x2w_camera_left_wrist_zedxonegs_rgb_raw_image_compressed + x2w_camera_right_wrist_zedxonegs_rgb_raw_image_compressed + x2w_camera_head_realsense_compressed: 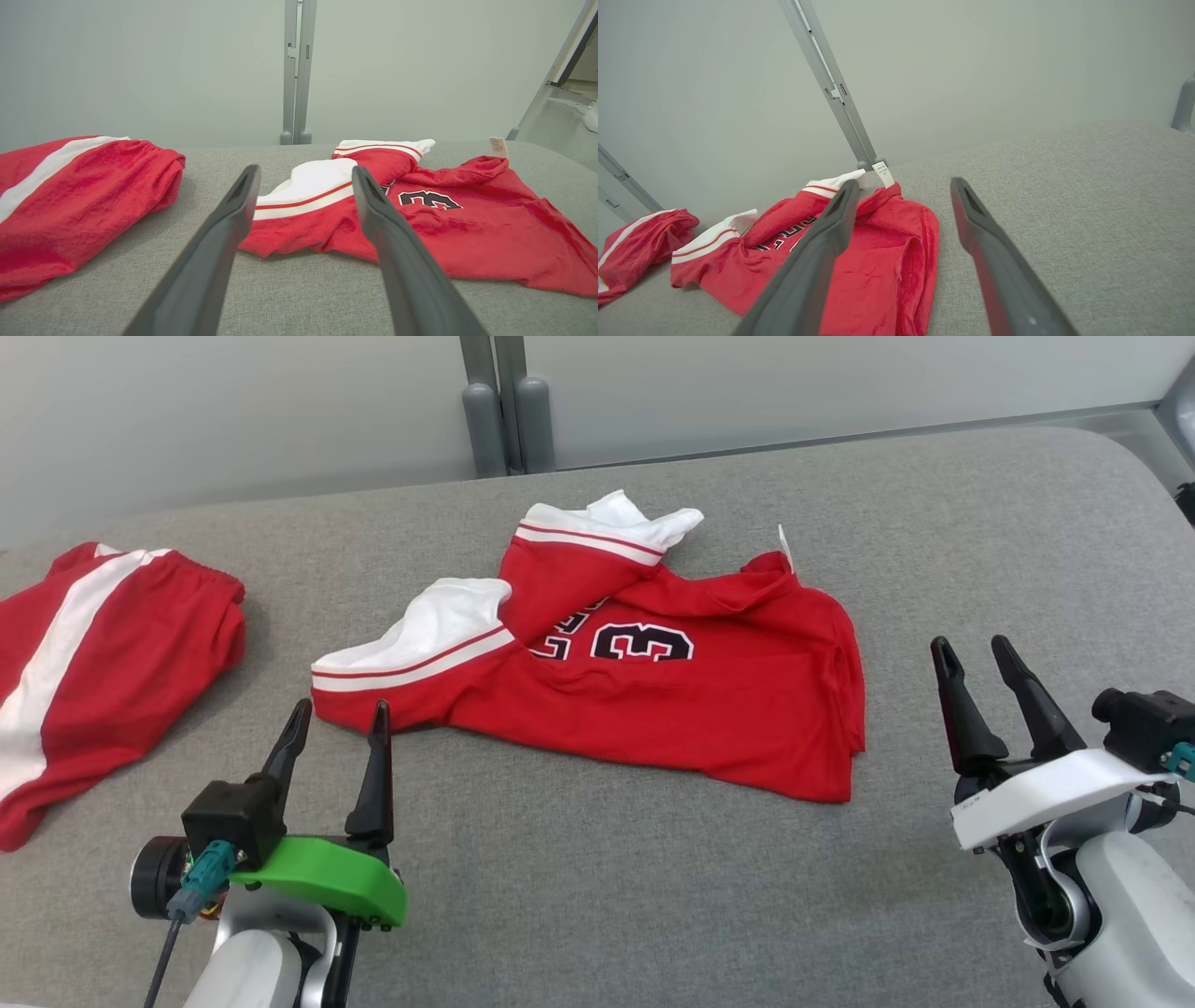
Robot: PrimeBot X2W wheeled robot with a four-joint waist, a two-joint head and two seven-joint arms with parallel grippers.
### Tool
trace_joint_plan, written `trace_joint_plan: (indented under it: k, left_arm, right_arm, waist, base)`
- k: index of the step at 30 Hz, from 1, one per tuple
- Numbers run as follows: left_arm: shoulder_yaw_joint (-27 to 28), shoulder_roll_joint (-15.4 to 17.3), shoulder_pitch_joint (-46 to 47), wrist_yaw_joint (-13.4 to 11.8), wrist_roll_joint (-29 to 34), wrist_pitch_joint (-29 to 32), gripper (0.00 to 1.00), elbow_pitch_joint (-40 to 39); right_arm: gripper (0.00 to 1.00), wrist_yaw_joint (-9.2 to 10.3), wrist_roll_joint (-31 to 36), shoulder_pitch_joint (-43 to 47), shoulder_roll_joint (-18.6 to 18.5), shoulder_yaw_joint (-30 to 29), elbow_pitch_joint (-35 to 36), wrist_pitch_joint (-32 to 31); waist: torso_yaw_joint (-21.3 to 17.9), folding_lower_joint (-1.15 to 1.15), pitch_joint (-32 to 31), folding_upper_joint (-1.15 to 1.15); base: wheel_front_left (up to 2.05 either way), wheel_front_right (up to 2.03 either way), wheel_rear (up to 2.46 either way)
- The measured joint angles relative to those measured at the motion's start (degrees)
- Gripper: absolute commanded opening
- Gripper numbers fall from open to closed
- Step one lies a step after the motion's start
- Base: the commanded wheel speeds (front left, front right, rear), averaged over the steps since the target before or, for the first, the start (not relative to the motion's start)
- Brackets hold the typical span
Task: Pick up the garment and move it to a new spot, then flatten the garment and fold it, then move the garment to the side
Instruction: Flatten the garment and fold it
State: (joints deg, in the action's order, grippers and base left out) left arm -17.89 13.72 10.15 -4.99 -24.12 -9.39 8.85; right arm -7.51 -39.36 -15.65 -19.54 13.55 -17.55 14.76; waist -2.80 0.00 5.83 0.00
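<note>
The garment is a red jersey with white striped sleeves and black numbers, lying crumpled at the middle of the grey padded table. It also fills the middle of the left wrist view and lies at the lower left in the right wrist view. My left gripper stands open just in front of the jersey's near left sleeve, holding nothing. Off the jersey's right edge my right gripper is open and empty as well.
A second red piece with a white stripe lies folded at the table's left edge, seen too in the left wrist view. A grey post rises behind the table's far edge against a pale wall.
</note>
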Motion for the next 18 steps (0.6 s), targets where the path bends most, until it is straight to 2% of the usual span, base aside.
trace_joint_plan:
  k: [3, 6, 13, 18]
  left_arm:
    - [-0.1, 0.6, 0.0, 0.0, -0.2, 1.5, 1.0, 0.2]
    - [-0.3, 2.4, 2.3, 1.2, -0.9, 6.4, 1.0, 1.2]
    - [-0.4, 8.3, 15.4, 6.5, -5.4, 25.9, 1.0, 4.9]
    - [-0.1, 11.7, 24.0, 9.4, -8.5, 35.4, 1.0, 10.4]
  right_arm:
    - [1.0, 0.0, 1.5, 1.1, 1.4, -1.1, 1.8, -1.2]
    - [1.0, 0.0, 2.8, 1.5, 2.5, -1.9, 3.7, -2.5]
    - [1.0, 0.0, 5.2, 1.2, 4.7, -2.7, 7.2, -4.4]
    - [1.0, 0.0, 5.7, 0.5, 6.3, -2.5, 8.0, -4.3]
  waist:
    - [-0.9, 0.0, -0.5, 0.0]
    - [-1.5, 0.0, -0.4, 0.0]
    - [-3.7, 0.0, 1.8, 0.0]
    - [-6.5, 0.0, 3.9, 0.0]
  base:
    - [0.0, 0.0, 0.0]
    - [0.0, 0.0, 0.0]
    - [0.0, 0.0, 0.0]
    - [0.0, 0.0, 0.0]
